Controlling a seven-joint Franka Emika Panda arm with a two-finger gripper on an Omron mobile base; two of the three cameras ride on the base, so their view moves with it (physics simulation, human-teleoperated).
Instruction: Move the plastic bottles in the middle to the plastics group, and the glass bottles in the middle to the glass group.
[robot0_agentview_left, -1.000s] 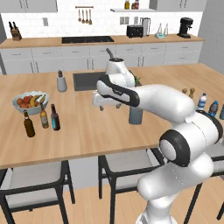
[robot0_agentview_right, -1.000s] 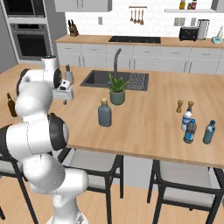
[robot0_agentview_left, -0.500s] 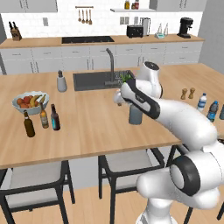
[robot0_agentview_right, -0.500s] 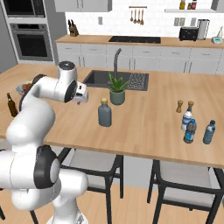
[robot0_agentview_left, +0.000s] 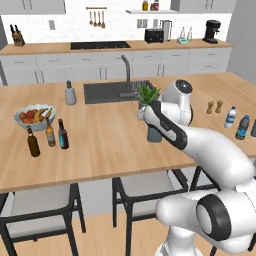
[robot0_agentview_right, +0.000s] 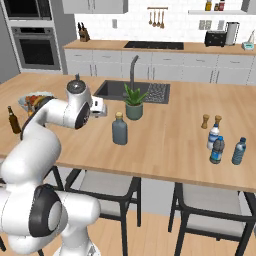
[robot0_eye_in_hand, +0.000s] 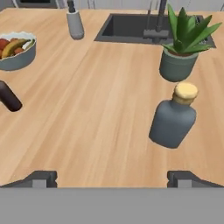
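On the beer bottle (robot0_agentview_left: 62, 134), blue label, seemingly unreadable.

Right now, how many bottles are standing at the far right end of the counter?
3: a white-capped clear bottle, a darker blue bottle just in front of it, and a blue-tinted bottle further right. None looks hidden.

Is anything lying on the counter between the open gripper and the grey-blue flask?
No. In the hand view, only bare wooden counter lies between the open gripper and the corked grey-blue flask; the potted plant stands beyond the flask.
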